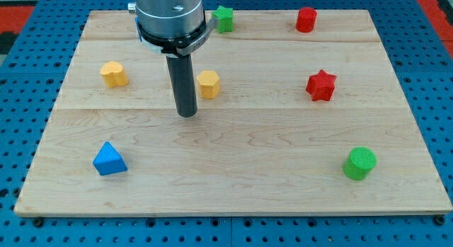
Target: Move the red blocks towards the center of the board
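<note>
A red star block point(320, 85) lies at the view's right, middle height. A red cylinder-like block point(306, 19) stands near the top right edge of the wooden board point(233, 169). My tip point(186, 114) rests on the board left of centre, just below and left of a yellow hexagonal block point(208, 83). The tip is far to the left of both red blocks and touches neither.
A yellow block point(113, 73) lies at the left. A green star block point(224, 18) sits at the top, partly beside the arm's body. A blue triangular block point(109, 159) lies at the bottom left, a green cylinder point(359, 163) at the bottom right.
</note>
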Controlling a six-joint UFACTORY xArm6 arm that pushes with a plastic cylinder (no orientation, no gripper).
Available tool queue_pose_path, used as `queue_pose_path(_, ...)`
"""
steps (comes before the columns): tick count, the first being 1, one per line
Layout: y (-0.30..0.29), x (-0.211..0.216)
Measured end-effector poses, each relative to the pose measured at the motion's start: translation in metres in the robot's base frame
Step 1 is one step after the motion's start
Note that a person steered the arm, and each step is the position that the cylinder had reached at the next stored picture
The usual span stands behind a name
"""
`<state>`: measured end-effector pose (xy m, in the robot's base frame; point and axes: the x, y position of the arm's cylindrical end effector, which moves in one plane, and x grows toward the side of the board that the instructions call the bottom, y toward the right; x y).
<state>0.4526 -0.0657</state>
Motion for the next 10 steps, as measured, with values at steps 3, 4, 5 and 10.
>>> queue_pose_path(3, 0.044, 0.012)
queue_pose_path(4, 0.051, 0.014)
queue_pose_path(5, 0.074, 0.014)
queue_pose_path(10, 0.267, -0.051)
